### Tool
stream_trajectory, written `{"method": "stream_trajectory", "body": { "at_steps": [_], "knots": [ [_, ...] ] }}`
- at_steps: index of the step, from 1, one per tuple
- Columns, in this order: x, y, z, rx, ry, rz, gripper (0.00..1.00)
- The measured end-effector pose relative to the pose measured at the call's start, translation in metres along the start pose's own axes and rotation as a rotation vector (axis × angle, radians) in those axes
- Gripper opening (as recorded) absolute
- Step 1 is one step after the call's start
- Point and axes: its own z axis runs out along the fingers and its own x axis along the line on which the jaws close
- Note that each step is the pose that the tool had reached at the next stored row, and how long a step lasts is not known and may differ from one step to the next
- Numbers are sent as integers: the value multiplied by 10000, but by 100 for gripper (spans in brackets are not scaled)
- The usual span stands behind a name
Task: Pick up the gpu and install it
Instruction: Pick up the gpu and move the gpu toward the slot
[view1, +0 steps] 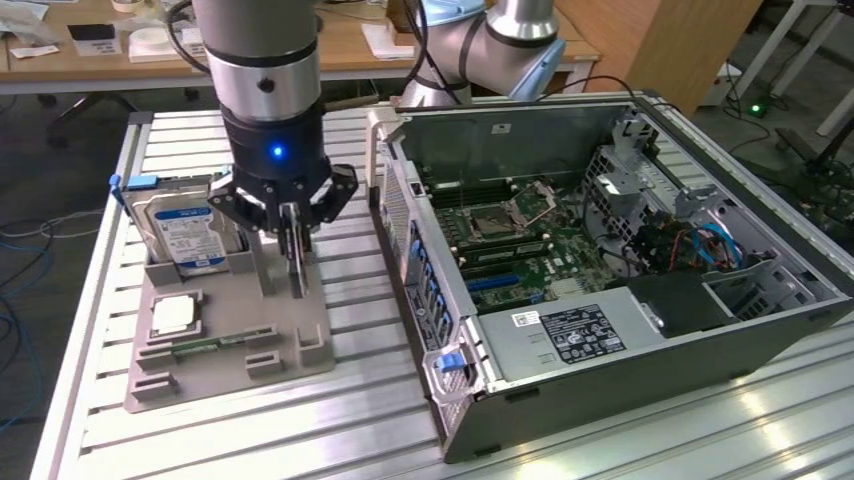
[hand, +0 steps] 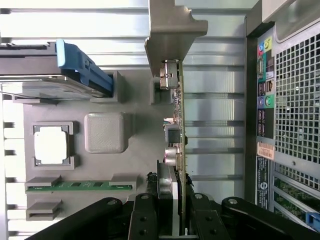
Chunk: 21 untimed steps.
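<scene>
- Exterior view: the gripper (view1: 292, 228) is clamping the gpu (view1: 298, 272), which is standing upright, edge-on, over the grey tray (view1: 214, 385) on the counter (view1: 374, 430), beside the hard drive (view1: 180, 232), to the exterior view's left of the open computer case (view1: 601, 330).
- Wrist view: fingers (hand: 144, 215) of the gripper (hand: 176, 200) are pinching the gpu (hand: 176, 125) from both sides.
</scene>
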Motion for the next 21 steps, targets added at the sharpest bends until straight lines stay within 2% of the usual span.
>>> {"method": "stream_trajectory", "body": {
  "at_steps": [21],
  "knots": [
    [-3, 27, -648, 0, 0, 0, 28]
  ]
}}
